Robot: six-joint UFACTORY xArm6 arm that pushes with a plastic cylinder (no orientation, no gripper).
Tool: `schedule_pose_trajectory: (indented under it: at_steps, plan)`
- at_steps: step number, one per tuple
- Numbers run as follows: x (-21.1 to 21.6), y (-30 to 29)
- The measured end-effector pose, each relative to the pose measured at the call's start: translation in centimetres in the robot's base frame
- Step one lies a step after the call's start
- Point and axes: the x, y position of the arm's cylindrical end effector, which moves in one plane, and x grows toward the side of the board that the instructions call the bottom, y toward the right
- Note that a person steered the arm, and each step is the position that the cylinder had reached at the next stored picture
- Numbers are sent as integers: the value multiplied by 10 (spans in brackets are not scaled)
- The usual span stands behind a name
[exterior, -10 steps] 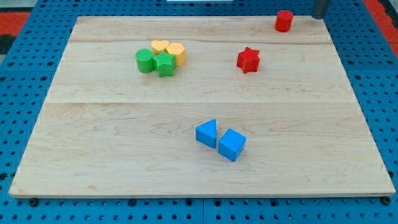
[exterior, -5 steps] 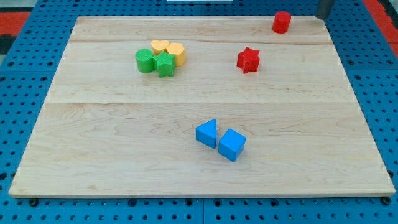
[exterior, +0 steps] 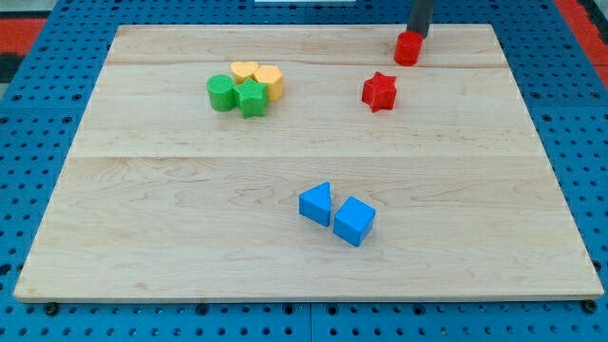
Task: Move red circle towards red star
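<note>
My tip (exterior: 418, 35), the lower end of the straight dark rod, stands at the view's top, touching the upper right side of the small red circle block (exterior: 408, 47). There is no gripper on this arm, so nothing opens or closes; the rod alone meets the block. The red circle block sits near the far edge of the pale wooden tabletop (exterior: 285, 256), toward the view's right of centre. The red star block (exterior: 378, 91) lies near it, below and slightly to the view's left, with a clear gap of bare wood between the two.

Toward the view's upper left, four blocks are huddled together: a yellow heart-shaped block (exterior: 243, 72) and a yellow block (exterior: 269, 81) of unclear shape behind, a green round block (exterior: 220, 93) and a green star-like block (exterior: 252, 98) in front, all touching or nearly so. Well apart from these, lower in the view and near the middle, a blue triangular block (exterior: 316, 203) sits just beside a blue cube block (exterior: 354, 220).
</note>
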Motion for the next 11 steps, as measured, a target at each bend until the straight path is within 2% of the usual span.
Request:
schedule_pose_trajectory:
  at_steps: [1, 2, 3, 8, 10, 11]
  plan:
    - [2, -8]
    - [-37, -8]
    - [-36, -17]
    - [71, -28]
    - [79, -27]
    - [84, 40]
